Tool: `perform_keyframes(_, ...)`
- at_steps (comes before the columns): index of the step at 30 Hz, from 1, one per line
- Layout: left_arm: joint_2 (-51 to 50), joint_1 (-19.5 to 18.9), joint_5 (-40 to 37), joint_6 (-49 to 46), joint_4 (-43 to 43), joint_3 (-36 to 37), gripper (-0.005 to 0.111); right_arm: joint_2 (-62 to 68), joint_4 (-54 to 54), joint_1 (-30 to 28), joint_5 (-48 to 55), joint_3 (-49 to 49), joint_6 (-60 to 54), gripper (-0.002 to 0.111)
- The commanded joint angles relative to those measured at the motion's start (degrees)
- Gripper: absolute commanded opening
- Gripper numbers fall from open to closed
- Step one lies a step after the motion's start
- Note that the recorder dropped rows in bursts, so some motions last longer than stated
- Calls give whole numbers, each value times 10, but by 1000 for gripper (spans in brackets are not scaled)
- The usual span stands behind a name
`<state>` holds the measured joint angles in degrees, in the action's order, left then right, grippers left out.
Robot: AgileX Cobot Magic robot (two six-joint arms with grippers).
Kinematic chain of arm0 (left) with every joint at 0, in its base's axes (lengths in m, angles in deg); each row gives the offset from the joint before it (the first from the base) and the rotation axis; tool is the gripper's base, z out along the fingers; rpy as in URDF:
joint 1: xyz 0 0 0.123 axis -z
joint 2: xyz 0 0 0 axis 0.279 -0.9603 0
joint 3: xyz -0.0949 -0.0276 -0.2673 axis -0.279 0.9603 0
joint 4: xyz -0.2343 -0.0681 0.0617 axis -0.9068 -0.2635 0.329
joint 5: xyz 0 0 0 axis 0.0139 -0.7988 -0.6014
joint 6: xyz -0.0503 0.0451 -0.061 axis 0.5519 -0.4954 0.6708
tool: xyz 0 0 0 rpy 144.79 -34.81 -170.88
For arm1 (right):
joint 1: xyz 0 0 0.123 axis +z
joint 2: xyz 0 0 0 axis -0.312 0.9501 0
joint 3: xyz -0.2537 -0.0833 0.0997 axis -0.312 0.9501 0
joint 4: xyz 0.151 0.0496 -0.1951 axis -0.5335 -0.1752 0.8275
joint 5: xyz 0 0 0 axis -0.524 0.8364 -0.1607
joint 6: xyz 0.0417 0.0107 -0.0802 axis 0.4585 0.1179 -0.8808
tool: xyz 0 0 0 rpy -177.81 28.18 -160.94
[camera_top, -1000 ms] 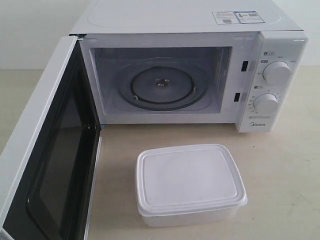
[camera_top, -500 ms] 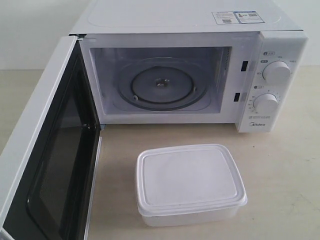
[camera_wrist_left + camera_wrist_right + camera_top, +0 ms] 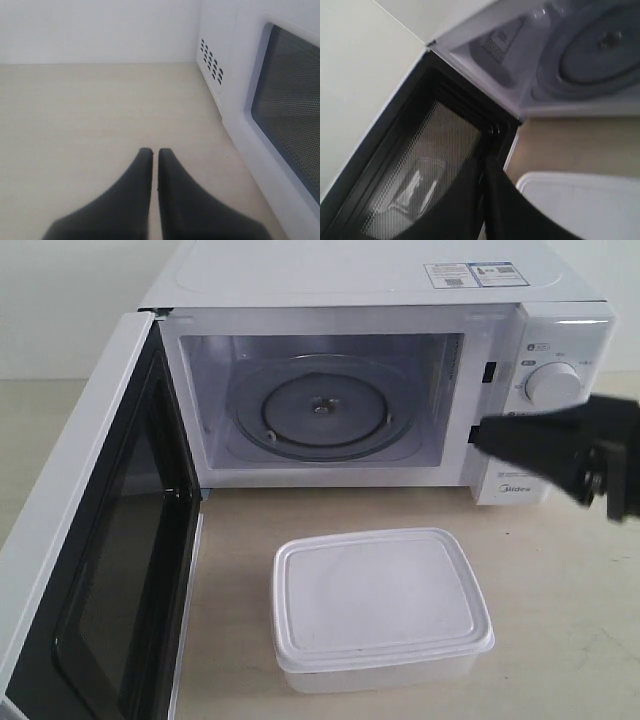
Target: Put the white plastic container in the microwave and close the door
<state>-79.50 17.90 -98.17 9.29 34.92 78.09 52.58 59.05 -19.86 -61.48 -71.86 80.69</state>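
Note:
The white plastic container (image 3: 380,608) sits lidded on the counter in front of the microwave (image 3: 400,370). The microwave's door (image 3: 100,540) stands wide open to the left, showing the glass turntable (image 3: 322,410). My right gripper (image 3: 485,438) reaches in from the right edge, shut and empty, hovering in front of the control panel above and behind the container. In the right wrist view its tips (image 3: 482,162) point toward the door's inner face (image 3: 425,170), with the container's corner (image 3: 580,205) beside them. My left gripper (image 3: 154,151) is shut over bare counter beside the door's outer window (image 3: 290,125).
The beige counter (image 3: 560,570) extends to the right of the container. The upper knob (image 3: 553,384) shows on the panel; the lower one is hidden behind my right gripper. A pale wall stands behind the microwave.
My right gripper has come into the exterior view from the right edge, now covering the lower knob. The container, the door and the microwave have not moved.

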Motion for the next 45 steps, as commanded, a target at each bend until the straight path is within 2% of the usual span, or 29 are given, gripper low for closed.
perform_keyframes(1,5,-2,-1,5,-3,2,4,20,-20,1,-39,72,-13,0)
perform_keyframes(8,5,-2,-1,5,-3,2,4,20,-51,1,-95,125,4,0)
perform_keyframes(14,5,-2,-1,5,-3,2,4,20,-89,1,-105,125,85,0)
perform_keyframes(19,5,-2,-1,5,-3,2,4,17,-105,1,-106,116,26,0)
perform_keyframes(22,5,-2,-1,5,-3,2,4,-1,-105,1,-43,88,19,0)
perform_keyframes(26,5,-2,-1,5,-3,2,4,-55,-59,1,127,38,25,0)
perform_keyframes(31,5,-2,-1,5,-3,2,4,-144,64,1,299,-16,126,0)
perform_keyframes(34,5,-2,-1,5,-3,2,4,-192,193,1,357,-47,192,0)
perform_keyframes(35,5,-2,-1,5,-3,2,4,-202,243,1,366,-57,213,0)
perform_keyframes(38,5,-2,-1,5,-3,2,4,-232,243,1,368,-63,231,0)
perform_keyframes(41,5,-2,-1,5,-3,2,4,-246,243,1,282,-58,239,0)
perform_keyframes(45,5,-2,-1,5,-3,2,4,-246,161,1,250,-10,239,0)
